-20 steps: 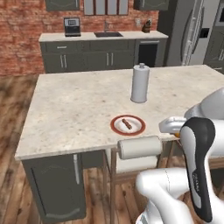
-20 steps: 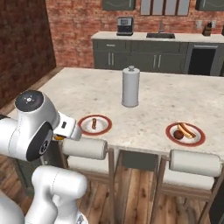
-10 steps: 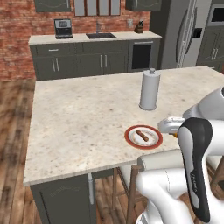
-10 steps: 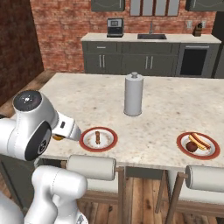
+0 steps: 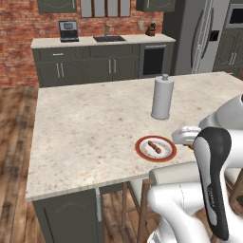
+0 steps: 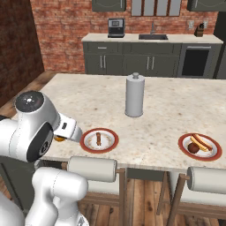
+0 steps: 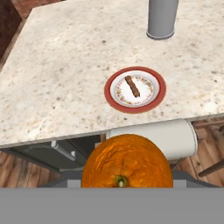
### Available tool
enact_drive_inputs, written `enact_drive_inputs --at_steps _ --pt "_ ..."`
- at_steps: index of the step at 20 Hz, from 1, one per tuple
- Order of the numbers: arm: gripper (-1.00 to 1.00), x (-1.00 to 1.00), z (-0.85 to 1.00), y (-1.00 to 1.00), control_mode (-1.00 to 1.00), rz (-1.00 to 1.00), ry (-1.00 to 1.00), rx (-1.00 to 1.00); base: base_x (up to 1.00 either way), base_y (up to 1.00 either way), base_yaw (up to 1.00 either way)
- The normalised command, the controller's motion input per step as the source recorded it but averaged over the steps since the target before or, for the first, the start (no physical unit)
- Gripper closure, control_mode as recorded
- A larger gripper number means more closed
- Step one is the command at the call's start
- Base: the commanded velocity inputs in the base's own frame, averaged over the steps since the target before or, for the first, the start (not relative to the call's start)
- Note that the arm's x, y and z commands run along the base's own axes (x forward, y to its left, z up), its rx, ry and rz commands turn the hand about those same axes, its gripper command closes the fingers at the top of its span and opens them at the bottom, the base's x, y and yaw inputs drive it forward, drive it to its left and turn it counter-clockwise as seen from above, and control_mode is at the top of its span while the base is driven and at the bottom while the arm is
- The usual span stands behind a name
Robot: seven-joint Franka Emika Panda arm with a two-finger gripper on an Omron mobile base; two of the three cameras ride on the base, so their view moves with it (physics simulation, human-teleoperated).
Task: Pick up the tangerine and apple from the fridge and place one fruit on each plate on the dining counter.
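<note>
Meanwhile, at the dining counter (image 5: 85,128), the speckled stone island that spans the room ahead of the robot, a fruit delivery is in progress. Behind it stands the steel fridge (image 5: 199,35), doors shut, beside the wall counter with its coffee machine (image 5: 69,31). A grey paper-towel holder (image 6: 134,95) rises upright near the middle of the island.

Two red-rimmed plates sit along the near edge, each above a padded stool. The right plate (image 6: 217,152) already carries the apple (image 6: 193,148), dark and round, beside what looks like a hot dog. The left plate (image 6: 110,143) holds only a small brown sausage-like piece (image 7: 132,86).

The gripper (image 6: 66,134) hangs just short of the counter's edge, near the left plate but not yet over it. Its jaws are pinching the tangerine (image 7: 127,164), which bulges bright orange at the bottom of the hand view; a sliver of orange also shows under the hand in the right base view.

Done well, the next stretch would carry the fruit forward over the edge, clear of the stool back below, and centre it above the plate's pale middle, to one side of the brown piece. A low release seems wise: a round fruit dropped from height is likely to roll off the shallow rim.
</note>
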Motion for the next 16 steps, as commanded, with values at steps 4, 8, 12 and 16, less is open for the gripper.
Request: enact_drive_inputs --at_steps 4,8,12,16 --pt "1.0 0.99 0.01 0.2 -1.0 0.0 0.39 -0.03 0.0 0.0 0.0" --pt "1.0 1.0 0.0 0.04 -1.0 0.02 0.49 -0.01 0.0 0.0 0.0" --pt "1.0 1.0 -0.28 0.0 -1.0 0.07 0.37 -0.01 0.0 0.0 0.0" --pt "1.0 1.0 -0.83 -0.1 -1.0 0.01 0.32 -0.02 0.0 0.0 0.0"
